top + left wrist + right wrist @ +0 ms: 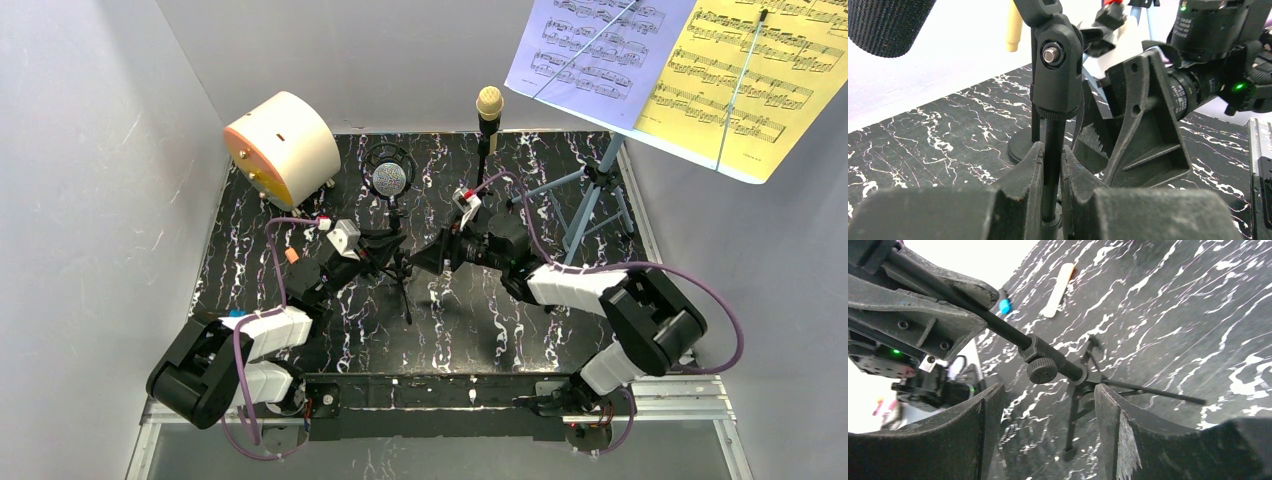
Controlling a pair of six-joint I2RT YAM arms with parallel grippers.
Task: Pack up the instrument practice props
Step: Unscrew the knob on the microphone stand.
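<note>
My left gripper pinches the thin black tripod mic pole, standing on the marbled black table; right gripper gapes wide just short of its knobbed collar. Looks light, stiff, top-heavy under the silver-headed microphone: I'd grip low, near the hub.

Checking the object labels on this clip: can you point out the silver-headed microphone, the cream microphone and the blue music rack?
silver-headed microphone (389, 179), top external view, on its round mesh head.
cream microphone (489, 101), top external view, on its cream head.
blue music rack (592, 200), top external view, on its blue upright post.
</note>
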